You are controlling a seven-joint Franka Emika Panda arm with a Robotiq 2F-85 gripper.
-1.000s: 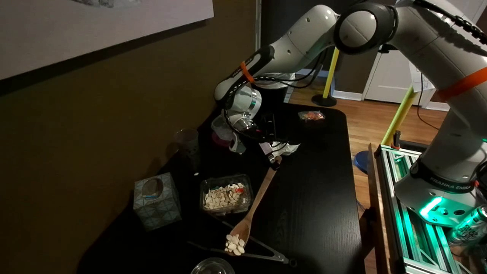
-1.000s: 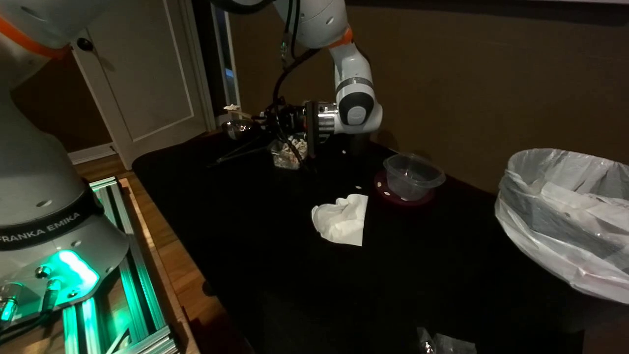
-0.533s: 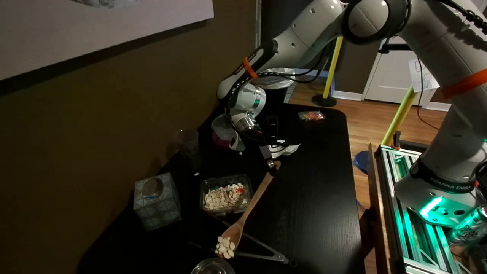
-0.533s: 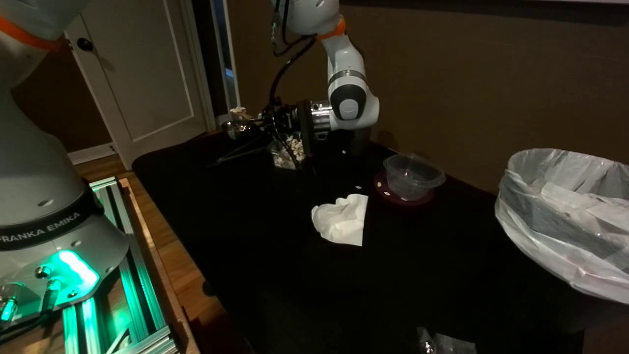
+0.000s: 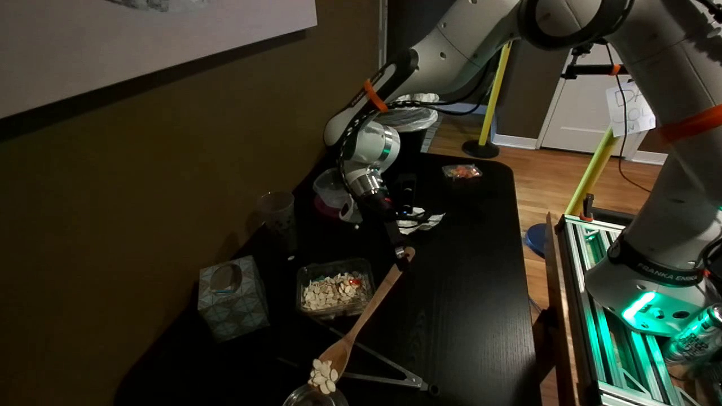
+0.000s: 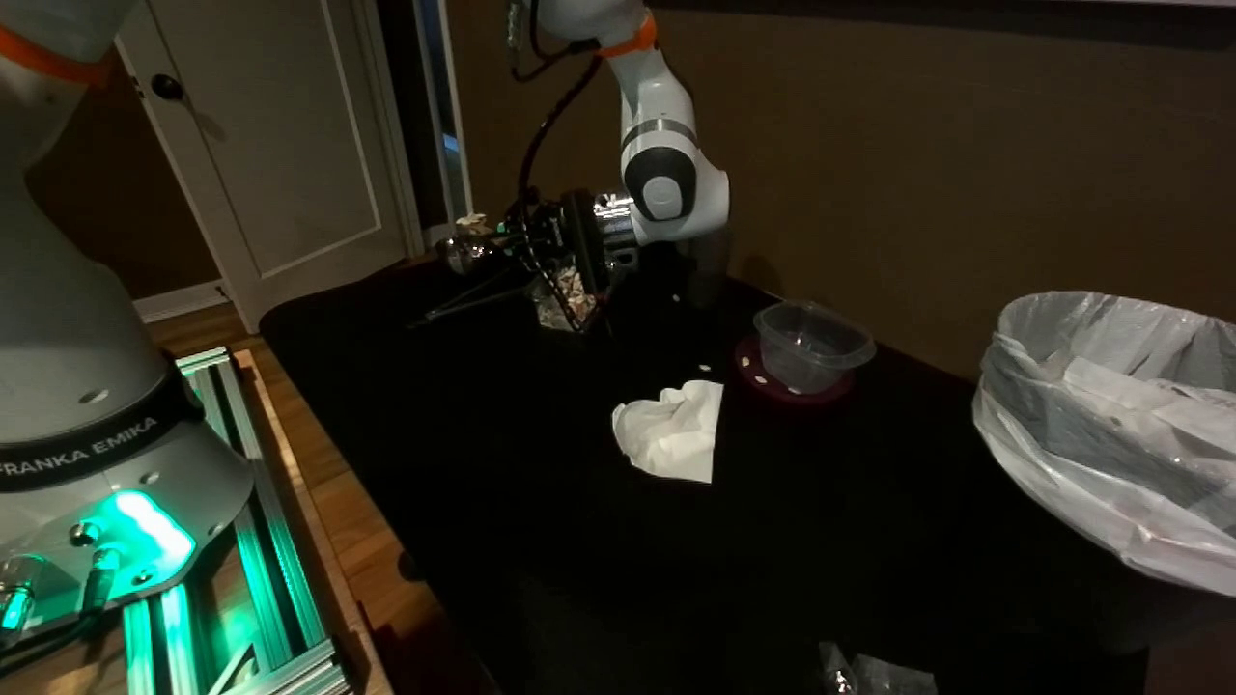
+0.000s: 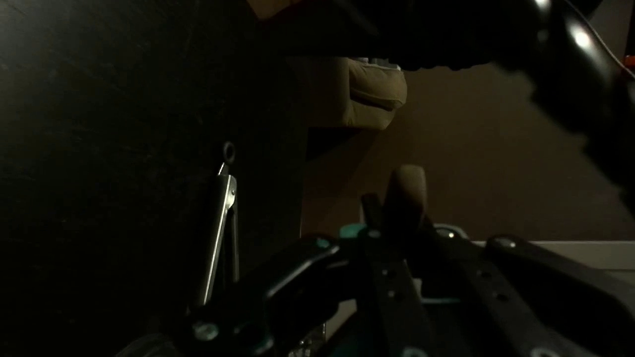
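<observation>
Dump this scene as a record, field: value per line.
grasp: end effector shut on handle of wooden spoon
spoon load: pale seeds in its head
at spoon tip: bowl, overlapped by it in an exterior view; contact unclear
beside spoon: clear container holding more seeds
surface: black table
also on table: open tongs, crumpled white napkin, patterned tissue box

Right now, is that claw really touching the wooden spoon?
Touching. In an exterior view, the claw is closed on the wooden spoon near the end of its handle; the wrist view, though dim, also shows that end poking out of the claw.
</observation>
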